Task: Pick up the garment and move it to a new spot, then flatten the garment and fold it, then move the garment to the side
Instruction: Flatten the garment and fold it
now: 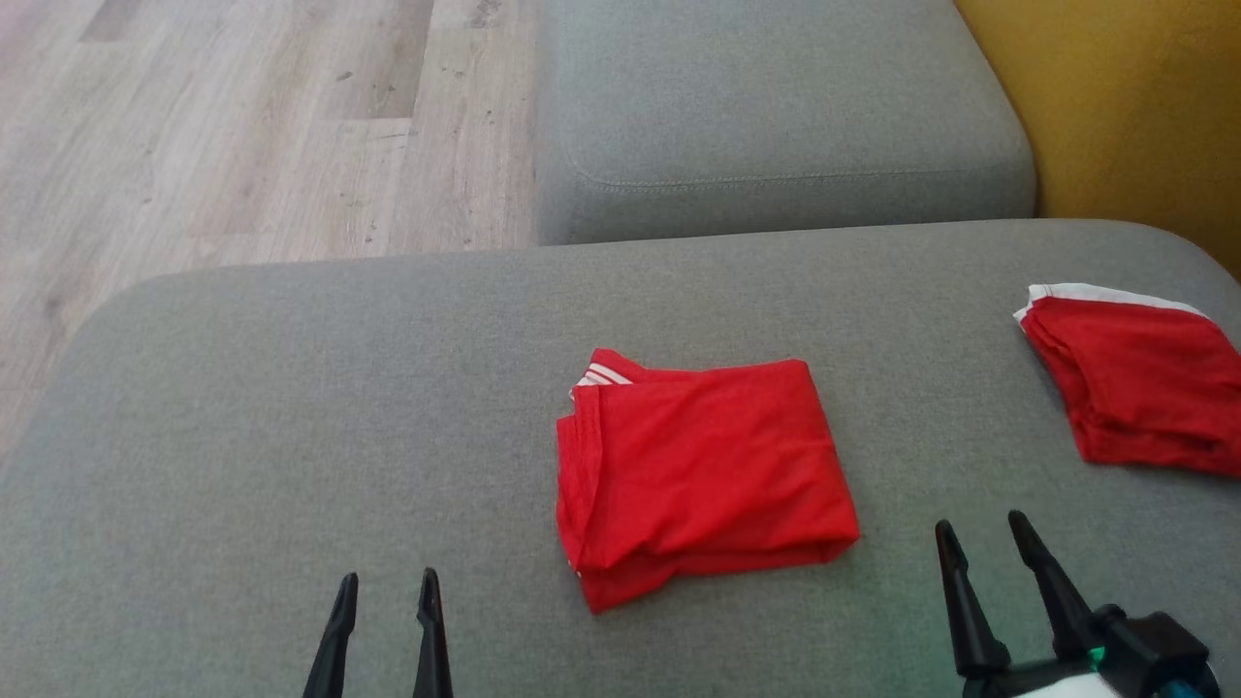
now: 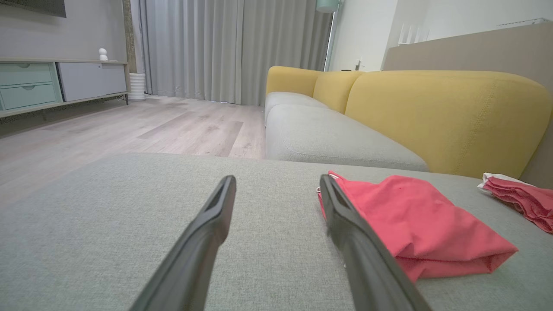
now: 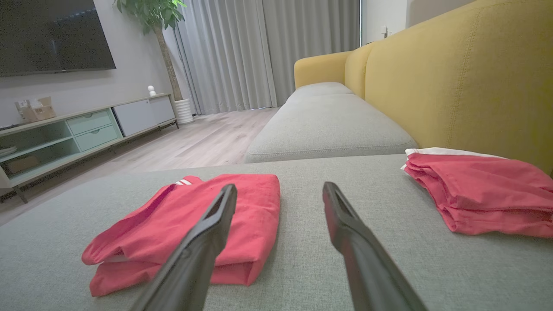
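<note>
Though it holds nothing, the left hand (image 1: 389, 577) has its fingers spread wide over the grey sofa seat (image 1: 242, 407). The folded red garment (image 1: 703, 465) lies ahead and to its right, ahead-left of the right hand (image 1: 979, 523), which is equally wide open and touching nothing. A second red garment (image 1: 1134, 388) lies ahead-right of that hand.

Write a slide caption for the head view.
Folded red garment on grey cushion, open left gripper and right gripper nearer the camera; second red garment at right.
</note>
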Motion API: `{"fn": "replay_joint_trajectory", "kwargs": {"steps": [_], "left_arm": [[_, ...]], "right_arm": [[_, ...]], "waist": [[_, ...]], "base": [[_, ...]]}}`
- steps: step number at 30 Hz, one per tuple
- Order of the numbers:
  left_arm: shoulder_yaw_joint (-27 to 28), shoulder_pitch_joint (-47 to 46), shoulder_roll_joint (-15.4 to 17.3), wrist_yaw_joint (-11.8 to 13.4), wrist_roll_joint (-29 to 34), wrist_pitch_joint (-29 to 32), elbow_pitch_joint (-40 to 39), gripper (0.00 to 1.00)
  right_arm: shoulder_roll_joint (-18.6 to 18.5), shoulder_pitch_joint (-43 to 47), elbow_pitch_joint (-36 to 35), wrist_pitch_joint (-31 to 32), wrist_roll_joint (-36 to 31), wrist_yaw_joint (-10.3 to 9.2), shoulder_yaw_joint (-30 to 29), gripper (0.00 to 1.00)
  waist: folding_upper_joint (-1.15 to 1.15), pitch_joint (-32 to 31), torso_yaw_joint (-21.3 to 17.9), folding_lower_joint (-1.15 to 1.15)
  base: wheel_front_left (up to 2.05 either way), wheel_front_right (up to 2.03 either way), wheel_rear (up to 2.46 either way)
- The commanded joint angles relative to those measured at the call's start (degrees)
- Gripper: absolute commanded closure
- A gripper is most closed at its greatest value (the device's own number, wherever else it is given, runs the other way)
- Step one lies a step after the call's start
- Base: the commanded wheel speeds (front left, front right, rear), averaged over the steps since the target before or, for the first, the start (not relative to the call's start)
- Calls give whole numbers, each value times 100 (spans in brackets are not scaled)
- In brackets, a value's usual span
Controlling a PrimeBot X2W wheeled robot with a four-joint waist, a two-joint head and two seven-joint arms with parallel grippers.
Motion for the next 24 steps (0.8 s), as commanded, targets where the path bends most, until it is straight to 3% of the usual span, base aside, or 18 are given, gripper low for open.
{"fn": "replay_joint_trajectory", "kwargs": {"steps": [1,24], "left_arm": [[192,-185,-44,-21,61,-47,-146,0],[191,-159,-45,-50,119,-47,46,0]], "right_arm": [[-36,-95,-190,-63,-66,21,107,0],[-54,-44,-169,-63,-123,21,101,0]], "waist": [[0,-4,9,0],[0,-19,104,0]], "base": [[0,0,0],[0,0,0]]}}
